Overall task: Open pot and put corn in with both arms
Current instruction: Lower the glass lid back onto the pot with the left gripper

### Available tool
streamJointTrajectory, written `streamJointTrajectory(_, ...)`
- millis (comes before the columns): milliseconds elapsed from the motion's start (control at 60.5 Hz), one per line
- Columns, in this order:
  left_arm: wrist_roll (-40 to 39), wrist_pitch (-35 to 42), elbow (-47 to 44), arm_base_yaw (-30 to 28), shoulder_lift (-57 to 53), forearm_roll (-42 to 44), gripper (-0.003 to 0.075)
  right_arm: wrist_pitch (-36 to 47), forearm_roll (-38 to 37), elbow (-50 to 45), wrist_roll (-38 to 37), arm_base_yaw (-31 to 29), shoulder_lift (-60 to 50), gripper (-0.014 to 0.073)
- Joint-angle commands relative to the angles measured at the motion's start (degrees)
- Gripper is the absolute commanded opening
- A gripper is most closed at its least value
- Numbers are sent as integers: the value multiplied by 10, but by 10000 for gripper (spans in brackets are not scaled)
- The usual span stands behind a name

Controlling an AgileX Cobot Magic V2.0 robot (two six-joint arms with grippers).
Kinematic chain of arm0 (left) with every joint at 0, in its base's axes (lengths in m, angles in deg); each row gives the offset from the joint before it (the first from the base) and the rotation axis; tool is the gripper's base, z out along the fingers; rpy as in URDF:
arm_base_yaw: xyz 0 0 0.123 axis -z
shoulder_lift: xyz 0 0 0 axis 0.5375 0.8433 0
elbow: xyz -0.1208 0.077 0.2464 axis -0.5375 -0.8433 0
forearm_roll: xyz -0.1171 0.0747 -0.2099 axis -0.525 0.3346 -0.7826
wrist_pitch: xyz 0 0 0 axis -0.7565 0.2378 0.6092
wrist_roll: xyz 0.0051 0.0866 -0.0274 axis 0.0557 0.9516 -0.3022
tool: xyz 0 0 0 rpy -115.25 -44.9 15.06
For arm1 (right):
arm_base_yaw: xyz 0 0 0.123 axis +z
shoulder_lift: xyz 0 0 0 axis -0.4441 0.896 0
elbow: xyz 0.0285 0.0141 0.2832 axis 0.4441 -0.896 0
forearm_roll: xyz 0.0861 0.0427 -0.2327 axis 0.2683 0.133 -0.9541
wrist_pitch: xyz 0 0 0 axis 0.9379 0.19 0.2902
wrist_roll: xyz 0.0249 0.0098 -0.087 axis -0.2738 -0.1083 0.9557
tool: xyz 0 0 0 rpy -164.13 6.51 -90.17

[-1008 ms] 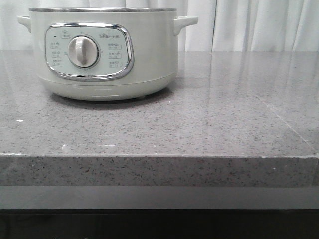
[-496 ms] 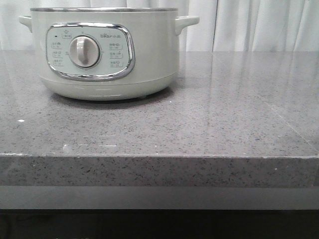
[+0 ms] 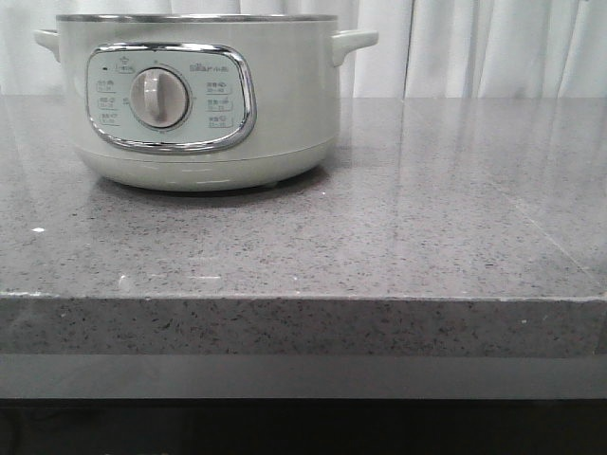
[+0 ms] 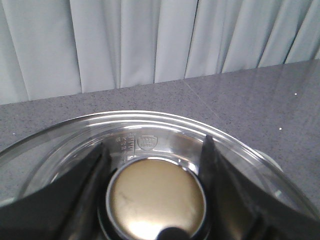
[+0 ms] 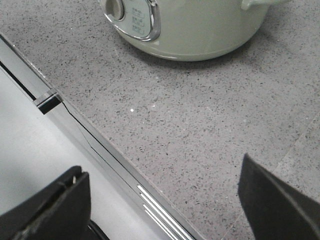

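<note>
The pale cream-green pot [image 3: 285, 104] stands at the back left of the counter, with its dial [image 3: 159, 98] facing me and no lid showing on its steel rim. It also shows in the right wrist view [image 5: 200, 25]. In the left wrist view my left gripper [image 4: 153, 147] is shut on the gold knob [image 4: 156, 200] of a glass lid [image 4: 150, 125], one finger on each side, holding it over the counter. My right gripper [image 5: 165, 200] is open and empty above the counter's front edge, in front of the pot. The corn is out of view. Neither arm shows in the front view.
The grey speckled counter [image 3: 398, 218] stretches to the right of the pot. White curtains [image 3: 474, 47] hang behind it. The counter's front edge with a metal strip [image 5: 100, 150] runs under my right gripper.
</note>
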Motion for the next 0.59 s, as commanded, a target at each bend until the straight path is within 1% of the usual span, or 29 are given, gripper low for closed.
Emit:
streamJointTrajectory(0,-3,96,57,0,17,-3,148,40,6,15,0,-2,-3,615)
streamJointTrajectory(248,-2,109,121,0,93,5,148,40,6,15,0,-2,-3,615)
streamJointTrajectory(578,2,132,134,0,134,9,148,40,6,15,0,-2,-3,615)
